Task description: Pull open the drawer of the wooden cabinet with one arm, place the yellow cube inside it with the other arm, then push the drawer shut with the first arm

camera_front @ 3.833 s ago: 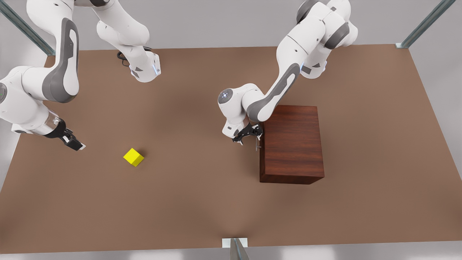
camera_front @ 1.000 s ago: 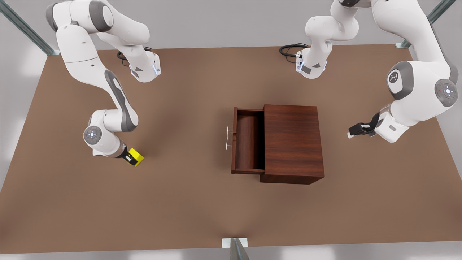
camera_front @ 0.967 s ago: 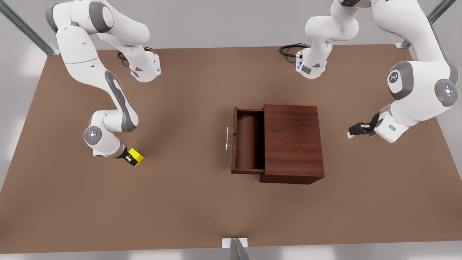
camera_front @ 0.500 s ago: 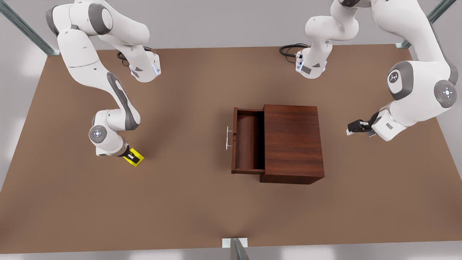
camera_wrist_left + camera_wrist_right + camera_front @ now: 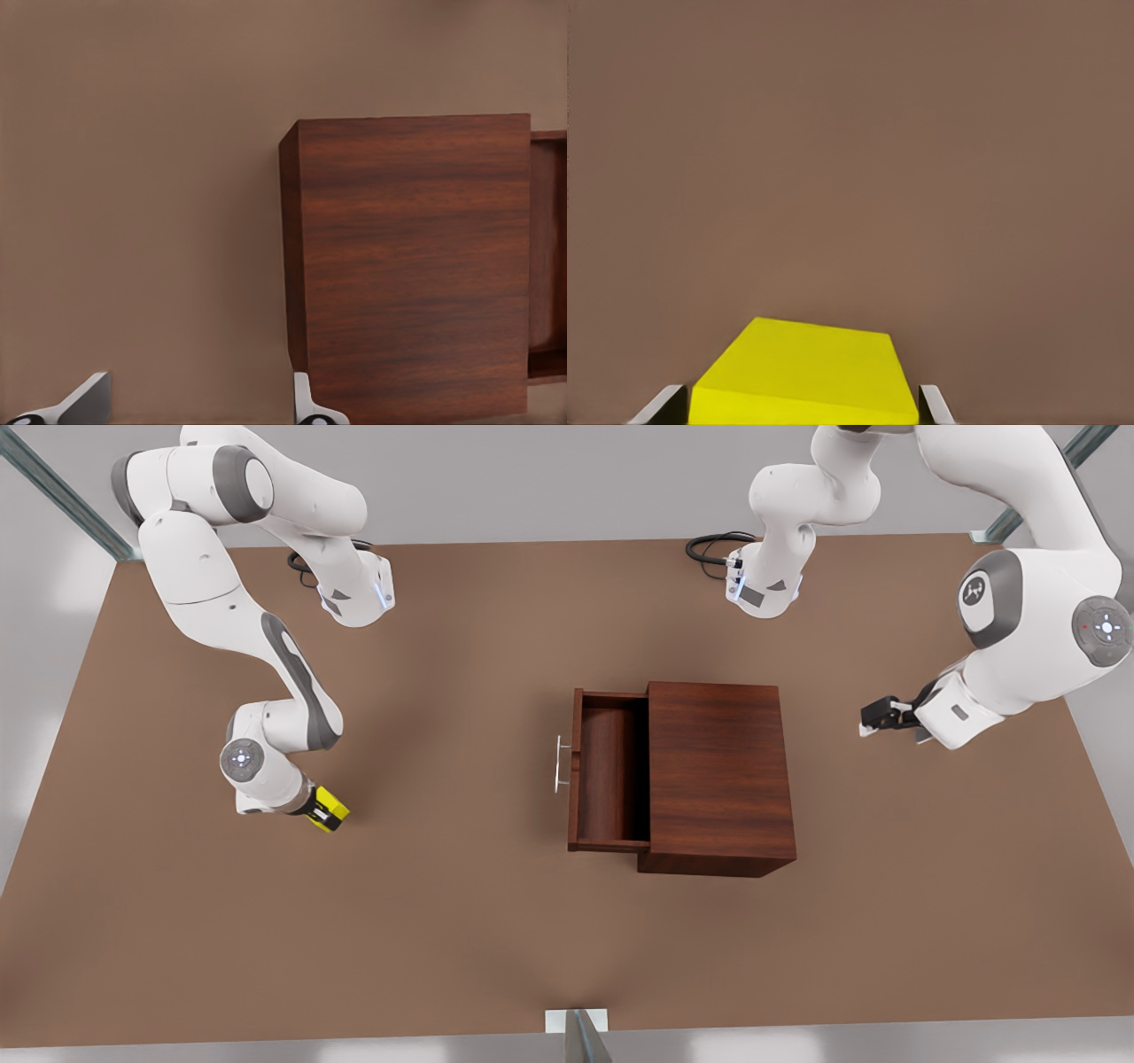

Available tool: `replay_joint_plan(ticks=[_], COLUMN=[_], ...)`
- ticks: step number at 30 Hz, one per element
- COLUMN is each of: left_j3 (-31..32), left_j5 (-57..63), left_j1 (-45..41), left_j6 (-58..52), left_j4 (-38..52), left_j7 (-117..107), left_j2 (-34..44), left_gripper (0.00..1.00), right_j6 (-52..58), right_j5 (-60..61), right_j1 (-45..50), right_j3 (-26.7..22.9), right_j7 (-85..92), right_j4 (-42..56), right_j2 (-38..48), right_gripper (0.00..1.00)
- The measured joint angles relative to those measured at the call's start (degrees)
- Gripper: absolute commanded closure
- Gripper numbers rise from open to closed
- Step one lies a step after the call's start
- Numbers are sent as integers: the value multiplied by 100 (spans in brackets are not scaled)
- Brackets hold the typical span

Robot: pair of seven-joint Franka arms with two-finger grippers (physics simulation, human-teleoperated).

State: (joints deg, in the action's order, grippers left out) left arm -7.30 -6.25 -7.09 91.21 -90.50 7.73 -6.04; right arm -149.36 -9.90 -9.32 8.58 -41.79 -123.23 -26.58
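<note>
The yellow cube (image 5: 335, 805) rests on the brown table at the front view's left. My right gripper (image 5: 321, 813) is shut on it, and in the right wrist view the fingertips (image 5: 669, 403) press against both sides of the yellow cube (image 5: 806, 376). The wooden cabinet (image 5: 718, 775) stands mid-table with its drawer (image 5: 611, 779) pulled open toward the front view's left, showing an empty tray and a silver handle (image 5: 560, 763). My left gripper (image 5: 873, 716) waits open beyond the cabinet at the front view's right. The left wrist view looks down on the cabinet (image 5: 407, 266), the drawer (image 5: 547, 248) and the left gripper (image 5: 197, 407).
The brown table (image 5: 461, 921) stretches between cube and drawer. Both arm bases (image 5: 354, 593) sit along the far edge, with a black cable (image 5: 709, 545) by the base at the front view's right. Metal frame posts (image 5: 576, 1032) mark the near edge and the corners.
The drawer was shut and is now open, and the arm that pulled it has gone to the front view's right. The right gripper came down over the cube and shut on it.
</note>
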Motion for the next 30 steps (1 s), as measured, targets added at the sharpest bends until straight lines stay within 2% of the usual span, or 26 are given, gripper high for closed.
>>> replay_joint_plan(ticks=[4, 9, 13, 16, 19, 21, 24, 30], left_j3=[9, 19, 20, 20, 18, 16, 23, 34], left_j5=[13, 27, 31, 32, 33, 33, 34, 40], left_j1=[-20, -25, -21, -19, -20, -22, -16, -57], left_j6=[-53, -85, -97, -103, -108, -113, -128, -200], left_j4=[10, 12, 12, 12, 12, 6, -29, -46], left_j7=[36, 71, 92, 105, 116, 123, 124, 92], left_j2=[1, 1, 1, 1, 1, 1, 25, 31], left_gripper=[0, 0, 0, 0, 0, 0, 0, 0], right_j6=[-25, -2, 369, 1066, 2034, 2729, 3508, 4289], right_j5=[30, 111, 267, 450, 537, 560, 648, 756], right_j1=[-16, -29, -21, 8, 48, 398, 1016, 2436], right_j3=[4, 28, 194, 400, 825, 986, 1036, 1037], right_j7=[30, 139, 205, 218, 103, -64, -402, -1527], right_j4=[-8, -8, 319, 1129, 2298, 3130, 3881, 5163], right_j2=[2, 225, 571, 711, 674, 543, 275, -458], right_gripper=[49, 54, 54, 54, 53, 53, 53, 53])
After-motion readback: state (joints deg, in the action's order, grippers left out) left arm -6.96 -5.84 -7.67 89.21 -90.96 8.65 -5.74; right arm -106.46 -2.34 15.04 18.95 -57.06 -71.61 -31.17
